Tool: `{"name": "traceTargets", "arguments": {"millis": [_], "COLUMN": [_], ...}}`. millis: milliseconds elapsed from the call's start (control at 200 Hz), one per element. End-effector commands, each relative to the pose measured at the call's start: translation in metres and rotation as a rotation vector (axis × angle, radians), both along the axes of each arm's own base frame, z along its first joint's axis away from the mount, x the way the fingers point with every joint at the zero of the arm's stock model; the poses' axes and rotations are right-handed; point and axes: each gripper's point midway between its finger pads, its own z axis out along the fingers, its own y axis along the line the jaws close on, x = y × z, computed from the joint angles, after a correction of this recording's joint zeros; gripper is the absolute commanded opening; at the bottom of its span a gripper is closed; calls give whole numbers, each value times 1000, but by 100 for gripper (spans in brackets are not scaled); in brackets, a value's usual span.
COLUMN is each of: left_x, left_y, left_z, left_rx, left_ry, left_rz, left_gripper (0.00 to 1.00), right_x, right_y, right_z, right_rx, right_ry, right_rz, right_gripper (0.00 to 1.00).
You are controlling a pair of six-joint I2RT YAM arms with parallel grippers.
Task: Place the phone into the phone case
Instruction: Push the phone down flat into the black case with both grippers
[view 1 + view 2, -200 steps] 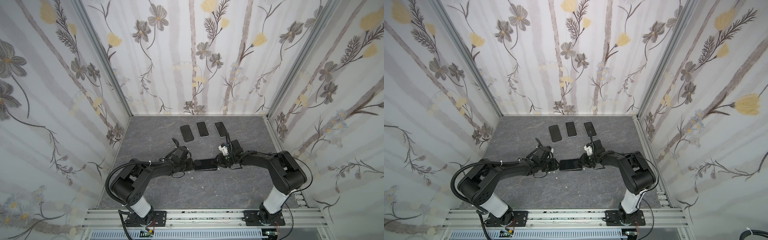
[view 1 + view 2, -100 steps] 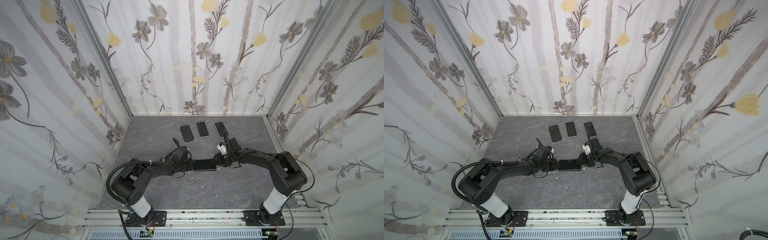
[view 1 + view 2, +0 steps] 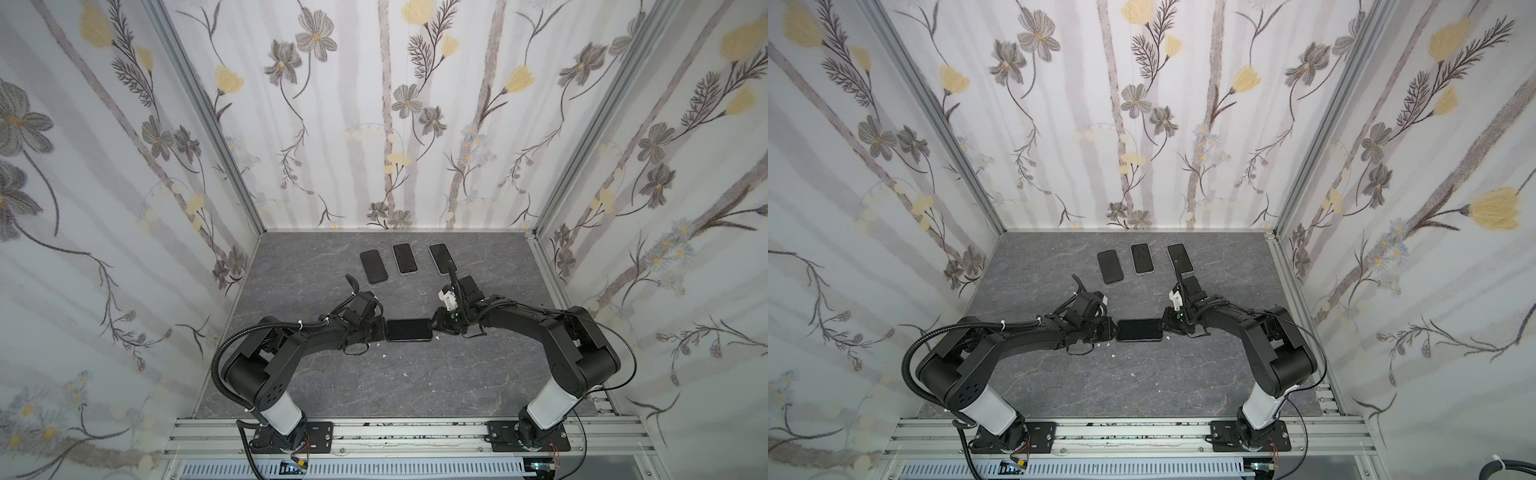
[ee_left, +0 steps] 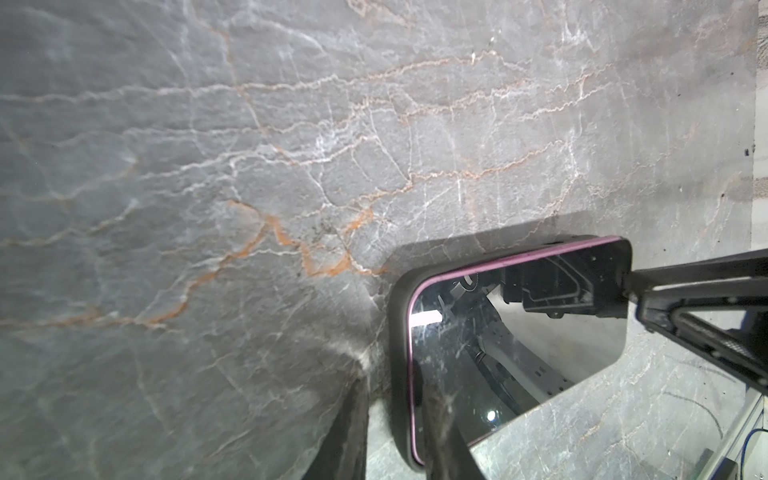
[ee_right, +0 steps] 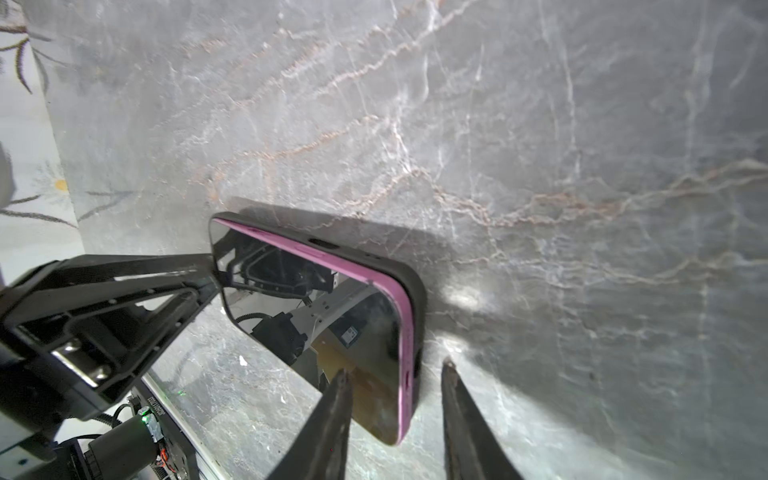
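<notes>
phone (image 3: 408, 330) in case (image 4: 397, 332); left claw (image 4: 390, 374) at 9 o'clock, right claw (image 5: 395, 365) at 3, both slightly open astride its ends.

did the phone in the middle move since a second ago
Yes. The phone has shifted slightly left and turned a little, relative to the three phones at the back in both top views.

I have both arms stretched low over the table (image 3: 415, 374), elbows bent, meeting mid-surface. The left gripper (image 3: 382, 330) and the right gripper (image 3: 433, 326) face each other, jaws narrowly parted.
</notes>
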Motion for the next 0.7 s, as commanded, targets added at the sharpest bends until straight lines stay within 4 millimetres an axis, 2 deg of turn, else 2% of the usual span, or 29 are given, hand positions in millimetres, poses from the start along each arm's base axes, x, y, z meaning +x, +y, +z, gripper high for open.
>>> {"name": "traceTargets", "arguments": {"millis": [0,100,315,550,694], "left_x": [-1,-3,-8,-12,-10], "left_y": [0,-3,-8,-17,-10], "left_z": [-3,-5,-9,-3,-3], "left_rx": [9,1,-14,-47,-10], "left_ry": [10,18,33,37,13], "left_rz": [-15,-20,-20,-31,-19], "left_gripper": [24,14,13,13,13], "right_x": [-3,-6,-8,-9,-9], "right_y": [7,12,20,20,17], "right_z": [-2,-5,-8,-8,-10], "right_rx": [23,33,38,36,21], "right_ry": [6,18,24,26,26], "right_rz": [27,43,61,63,58], "right_gripper": [29,23,16,16,23]}}
